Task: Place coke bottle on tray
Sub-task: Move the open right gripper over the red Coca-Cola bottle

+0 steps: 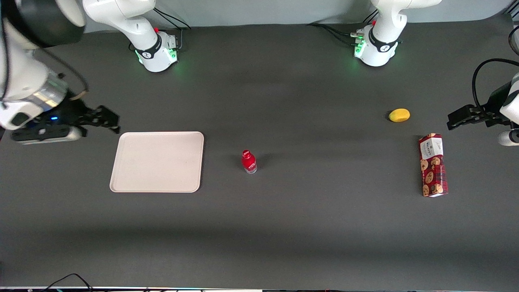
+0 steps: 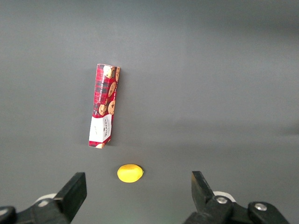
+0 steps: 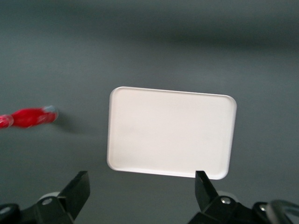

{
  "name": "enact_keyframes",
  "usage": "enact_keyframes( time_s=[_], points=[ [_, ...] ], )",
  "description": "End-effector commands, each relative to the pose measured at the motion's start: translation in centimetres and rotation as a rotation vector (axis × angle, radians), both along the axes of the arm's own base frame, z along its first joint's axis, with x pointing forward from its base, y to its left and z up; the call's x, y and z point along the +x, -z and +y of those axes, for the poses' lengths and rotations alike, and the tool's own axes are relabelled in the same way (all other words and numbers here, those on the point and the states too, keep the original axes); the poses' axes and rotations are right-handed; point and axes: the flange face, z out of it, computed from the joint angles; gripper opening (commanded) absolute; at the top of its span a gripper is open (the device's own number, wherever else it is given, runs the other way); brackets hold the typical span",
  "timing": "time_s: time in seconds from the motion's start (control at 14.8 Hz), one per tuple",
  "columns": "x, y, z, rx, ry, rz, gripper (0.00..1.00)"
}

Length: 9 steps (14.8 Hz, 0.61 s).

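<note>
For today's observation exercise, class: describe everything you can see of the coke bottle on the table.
The coke bottle is small and slim, red with a red cap and a clear base, apparently plastic. It stands upright on the dark table, beside the beige tray but apart from it, toward the parked arm's end. Nothing touches it except the table. The end effector, fingers open, hovers near the tray's edge at the working arm's end, well away from the bottle.

White arm; black tool (image 1: 109, 121)
</note>
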Motion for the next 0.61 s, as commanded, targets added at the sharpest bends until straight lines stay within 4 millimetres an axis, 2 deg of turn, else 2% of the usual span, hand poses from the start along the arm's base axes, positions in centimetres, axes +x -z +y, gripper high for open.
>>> enact_keyframes(
  time_s=[0.0,0.14,0.27,0.47,0.54],
  points=[
    [-0.5,0.1,6.5,0.001,-0.075,0.006,1.00],
    [-0.6,0.3,11.1,0.025,-0.120,0.009,1.00],
    [-0.6,1.1,15.7,0.056,-0.092,0.024,1.00],
    [-1.8,3.4,24.6,0.050,-0.008,0.029,1.00],
    [-1.9,4.5,27.0,0.050,0.023,0.022,1.00]
  ],
)
